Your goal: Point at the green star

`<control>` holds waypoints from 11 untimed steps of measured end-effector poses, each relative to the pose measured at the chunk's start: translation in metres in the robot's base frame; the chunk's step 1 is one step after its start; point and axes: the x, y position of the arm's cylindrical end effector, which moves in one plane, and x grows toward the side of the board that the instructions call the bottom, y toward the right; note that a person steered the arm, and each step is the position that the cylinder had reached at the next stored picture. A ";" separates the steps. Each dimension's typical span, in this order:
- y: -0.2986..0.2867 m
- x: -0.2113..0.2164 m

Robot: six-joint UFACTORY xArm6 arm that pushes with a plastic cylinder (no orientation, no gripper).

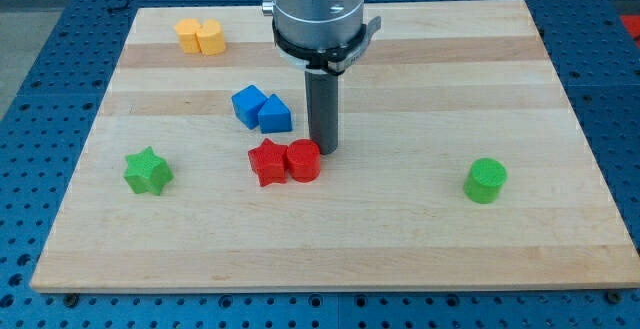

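My tip (324,151) touches the desk (400,229) just beside the red cylinder (303,160), right of the red star (267,161). I have no claw, only this rod. The green star (148,171) sits well apart, toward the view's left.

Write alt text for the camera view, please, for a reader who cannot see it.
My tip rests beside the red cylinder and red star, mid-board; the green star sits apart at the view's left. Blue blocks, yellow blocks and a green cylinder share the wooden board.
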 end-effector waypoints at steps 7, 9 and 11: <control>-0.192 -0.046; -0.202 -0.021; -0.210 0.028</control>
